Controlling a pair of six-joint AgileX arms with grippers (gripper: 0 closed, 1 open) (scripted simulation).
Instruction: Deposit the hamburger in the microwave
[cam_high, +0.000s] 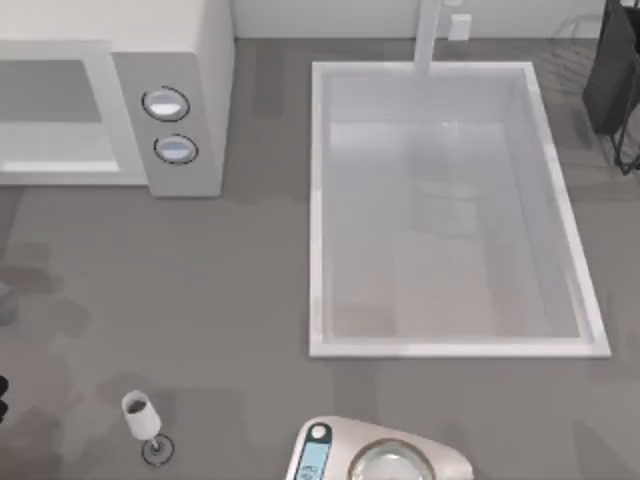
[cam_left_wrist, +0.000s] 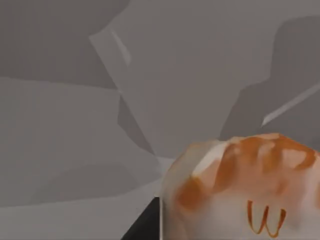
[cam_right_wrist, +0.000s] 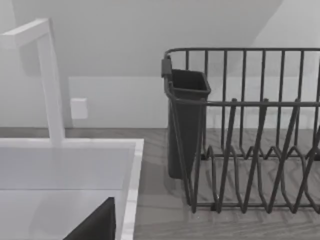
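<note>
The orange-topped white-wrapped hamburger (cam_left_wrist: 240, 187) sits right up against the left arm's wrist camera, so that arm's clearly nearer. The big white boxy microwave (cam_high: 190, 60) is at the table's far left. Can't tell how either set of jaws stands.

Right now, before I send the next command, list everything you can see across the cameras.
microwave: one, white, two silvery-blue knobs, table's top-left
sink basin: one, white, centre-right
faucet: one, white, behind the sink
wine glass: one, clear, bottom-left
kitchen scale: one, silver-grey, blue display, bottom edge
dish rack: one, dark wire, dark cup holder, right of the sink
hamburger: one, white and orange wrapper, close before the left wrist camera
table: one, grey
</note>
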